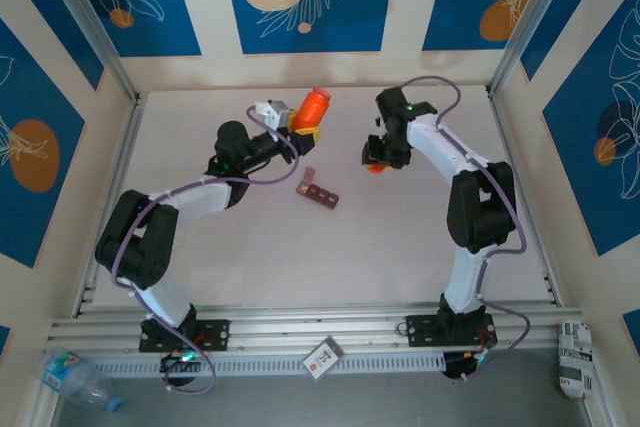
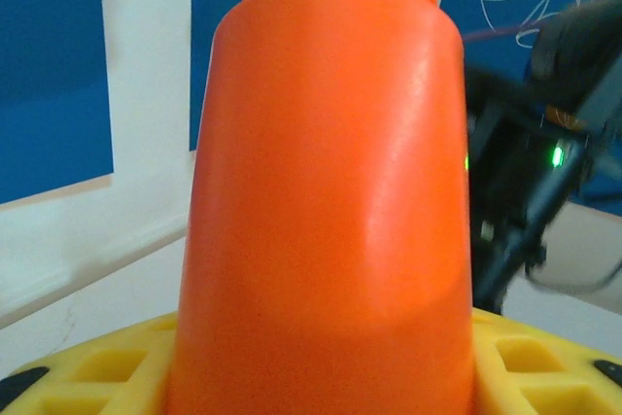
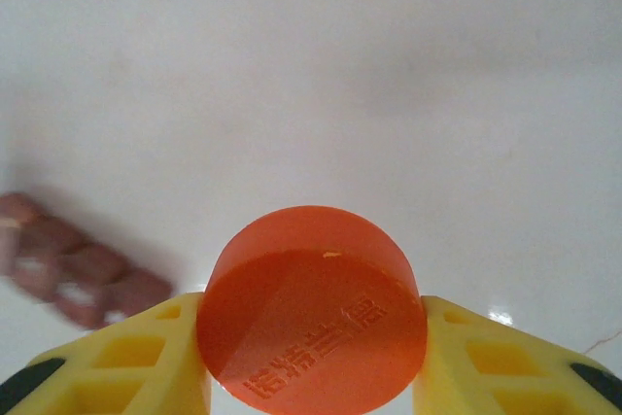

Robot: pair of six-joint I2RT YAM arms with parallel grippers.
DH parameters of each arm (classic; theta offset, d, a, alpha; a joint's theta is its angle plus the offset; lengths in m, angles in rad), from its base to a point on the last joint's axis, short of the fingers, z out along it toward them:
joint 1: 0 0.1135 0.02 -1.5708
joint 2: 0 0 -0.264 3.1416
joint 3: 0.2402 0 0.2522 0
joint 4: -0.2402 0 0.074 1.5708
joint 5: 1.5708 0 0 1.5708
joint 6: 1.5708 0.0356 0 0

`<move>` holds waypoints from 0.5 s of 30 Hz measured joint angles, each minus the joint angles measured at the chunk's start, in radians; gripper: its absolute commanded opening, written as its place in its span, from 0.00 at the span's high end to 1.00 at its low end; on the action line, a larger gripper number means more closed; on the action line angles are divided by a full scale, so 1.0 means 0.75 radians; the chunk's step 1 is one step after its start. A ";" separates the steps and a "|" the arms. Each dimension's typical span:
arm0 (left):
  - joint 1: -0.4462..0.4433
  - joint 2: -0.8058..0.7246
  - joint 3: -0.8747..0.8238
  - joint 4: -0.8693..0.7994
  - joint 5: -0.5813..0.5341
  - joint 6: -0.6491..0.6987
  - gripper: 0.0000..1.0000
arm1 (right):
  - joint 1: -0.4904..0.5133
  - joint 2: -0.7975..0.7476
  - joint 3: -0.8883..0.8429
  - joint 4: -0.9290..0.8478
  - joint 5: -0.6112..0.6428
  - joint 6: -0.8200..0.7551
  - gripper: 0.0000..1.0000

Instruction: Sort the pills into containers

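An orange bottle with no cap on its neck is upright in the air over the back of the table, and my left gripper is shut on its lower body. In the left wrist view the bottle sits between the yellow fingers. My right gripper is shut on the round orange cap, which sits just above the table. Embossed lettering shows on the cap, with yellow fingers pressing both of its sides. The reddish-brown containers lie between the arms, also at the left as containers. The pills are out of view.
The right arm shows dark behind the bottle in the left wrist view. A plastic water bottle, a small white card and a white packet lie off the table's near rail. Metal frame posts stand at the back corners.
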 measured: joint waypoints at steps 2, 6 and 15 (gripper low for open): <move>0.000 0.015 0.000 -0.006 0.012 0.017 1.00 | -0.020 -0.020 0.087 -0.013 -0.052 -0.001 0.57; 0.001 0.066 0.001 -0.019 0.040 0.047 1.00 | -0.069 -0.037 0.244 -0.048 -0.157 -0.022 0.57; 0.001 0.182 0.004 -0.014 0.076 0.080 1.00 | -0.154 -0.075 0.326 -0.128 -0.414 -0.119 0.56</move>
